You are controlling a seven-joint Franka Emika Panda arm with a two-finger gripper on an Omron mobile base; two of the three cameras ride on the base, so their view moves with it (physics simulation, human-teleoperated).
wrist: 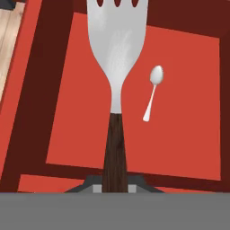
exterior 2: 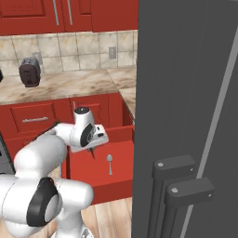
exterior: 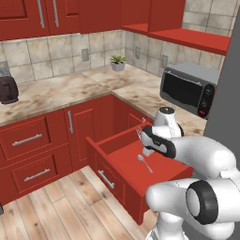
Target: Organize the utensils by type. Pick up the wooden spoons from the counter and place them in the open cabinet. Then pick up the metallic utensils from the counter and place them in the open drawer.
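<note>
My gripper [wrist: 115, 185] is shut on the dark brown handle of the silver fork [wrist: 117, 54], whose tines point away from the hand. The fork hangs above the plain red inside of the open drawer [wrist: 188, 134]. In the base views the gripper [exterior: 142, 136] [exterior 2: 93, 149] sits over the drawer's back left part. The small silver spoon [wrist: 152, 92] [exterior: 144, 163] [exterior 2: 109, 163] lies flat on the drawer floor, apart from the fork. The marbled counter [exterior: 56, 93] runs behind the drawer [exterior: 112, 180]. The wooden spoons are out of view, and the open cabinet shows above the microwave.
A microwave [exterior: 187, 89] stands on the counter right of the drawer, a potted plant [exterior: 118, 61] in the corner, and a dark toaster [exterior: 7, 89] [exterior 2: 29, 72] at the left. A tall dark grey panel [exterior 2: 186, 93] rises close on the right. Wood floor lies below.
</note>
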